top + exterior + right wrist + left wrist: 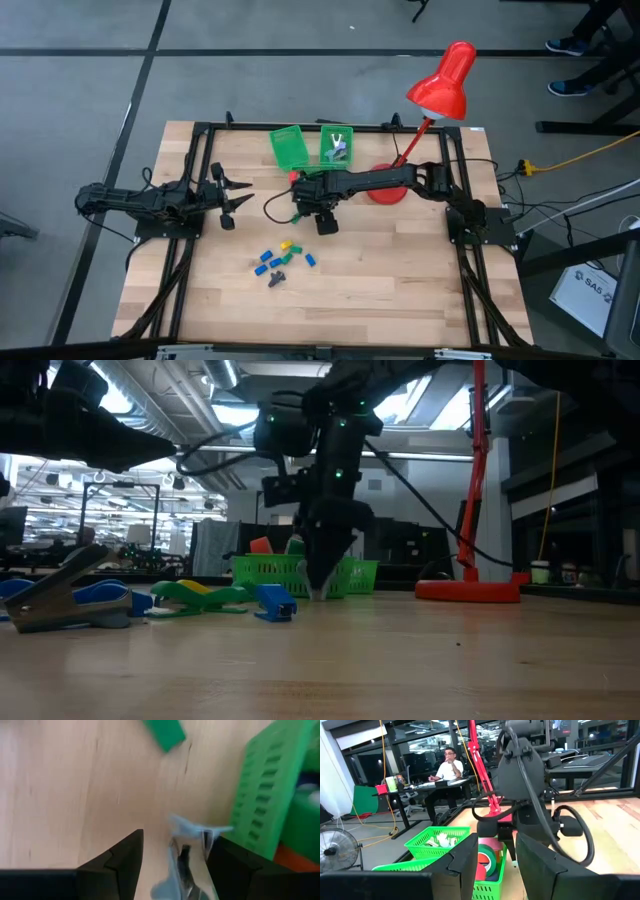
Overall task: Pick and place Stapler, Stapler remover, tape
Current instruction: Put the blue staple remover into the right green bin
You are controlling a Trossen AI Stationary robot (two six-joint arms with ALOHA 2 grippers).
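We locate the stapler remover (187, 855), a pale grey-teal claw piece, between the two fingers of the right pincer (175, 834). The right pincer is half open around it. One side of the remover lies against a finger, and some bare wood shows on the other side.

In the high view, the right pincer (325, 225) points down over the middle of the table (400, 290), just in front of the three green baskets. In the low view its tips (325, 588) sit close to the table surface.

We find the tape (482, 865), a green roll, inside the green basket (420, 867) nearer to the left wrist camera. Another basket (440, 842) stands just behind it and holds pale pieces (too small to identify).

The staplers (282, 255) lie loose on the table as a cluster of small blue, green and yellow blocks, nearer the front edge and well apart from the baskets. A dark piece (277, 279) lies just beside this cluster.

The left pincer (243, 193) waits at the left side of the table. It is released, with a clear gap between its fingers and nothing in that gap.

A red lamp (440, 85) stands at the rear right of the table. A person (447, 770) sits at a desk in the room beyond.
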